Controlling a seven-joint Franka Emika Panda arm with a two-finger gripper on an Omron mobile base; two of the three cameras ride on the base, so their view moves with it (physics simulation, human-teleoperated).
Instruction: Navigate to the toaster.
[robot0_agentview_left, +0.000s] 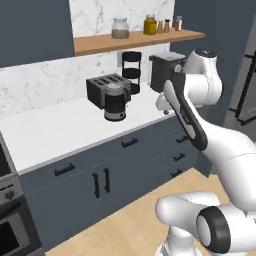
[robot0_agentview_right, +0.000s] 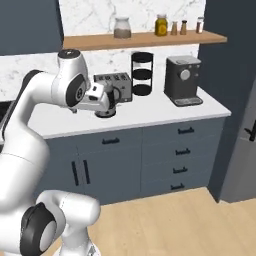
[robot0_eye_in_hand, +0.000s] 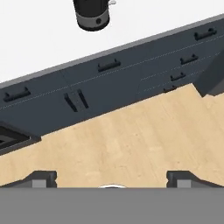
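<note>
Toaster (robot0_agentview_left: 102, 87) sits upper centre of the left base view, on the white table (robot0_agentview_left: 60, 127), just behind the kettle (robot0_agentview_left: 115, 102). Pincer (robot0_eye_in_hand: 112, 177) tips far apart, holding nothing, over the wooden floor (robot0_eye_in_hand: 131, 135).

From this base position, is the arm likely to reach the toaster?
Probably not directly. The kettle stands right in front of the toaster on the counter, and the open end effector points at floor and cabinets, short of the counter edge.

A home kitchen — white counter (robot0_agentview_left: 60, 130), dark drawers (robot0_agentview_right: 182, 150), toaster (robot0_agentview_left: 102, 86), coffee machine (robot0_agentview_right: 182, 80), jars (robot0_agentview_right: 121, 27) on a shelf (robot0_agentview_right: 145, 39).
</note>
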